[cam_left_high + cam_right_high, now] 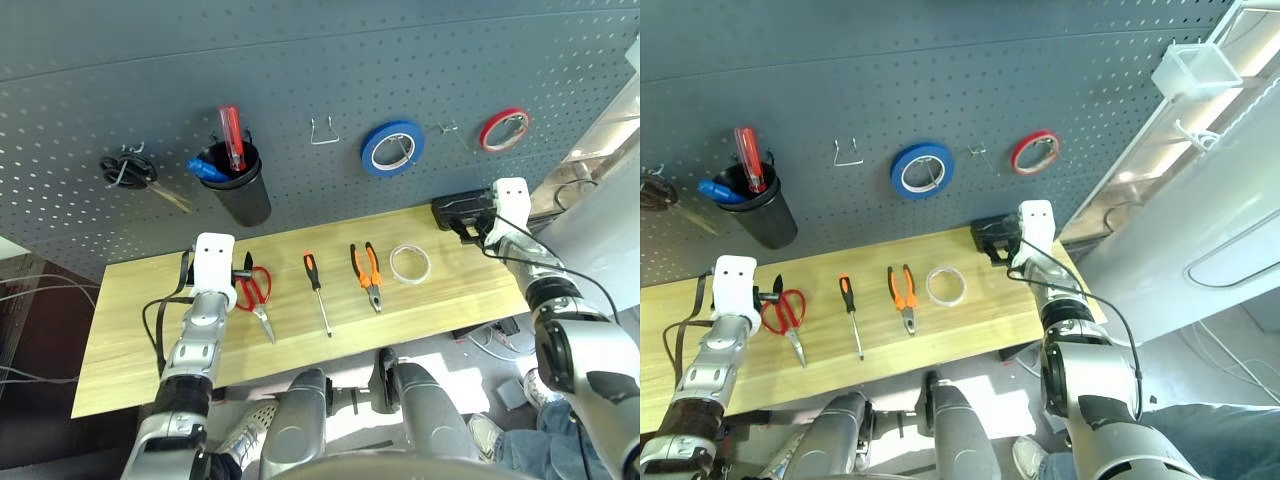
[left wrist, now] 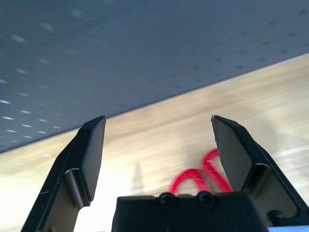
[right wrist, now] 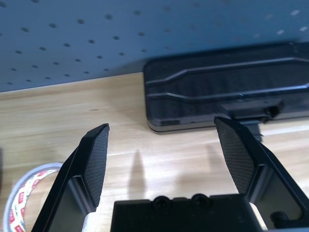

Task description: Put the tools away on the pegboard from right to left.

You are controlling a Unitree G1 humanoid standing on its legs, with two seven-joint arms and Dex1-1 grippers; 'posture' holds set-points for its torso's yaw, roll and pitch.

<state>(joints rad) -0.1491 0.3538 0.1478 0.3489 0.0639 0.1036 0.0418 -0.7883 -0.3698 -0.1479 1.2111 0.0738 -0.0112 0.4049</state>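
Right end effector (image 3: pixel 161 157) beside tape roll (image 3: pixel 21 198)

Silver segmented forearms are seen, each ending in a white wrist block. Black cables are looped beside them. The left gripper (image 2: pixel 158 140) and right gripper (image 3: pixel 161 145) have black, textured fingers; two screws are set in each base.

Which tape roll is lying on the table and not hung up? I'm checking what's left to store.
The whitish tape roll, lying flat on the table right of the orange-handled pliers. The blue tape roll and red tape roll already hang on the pegboard.
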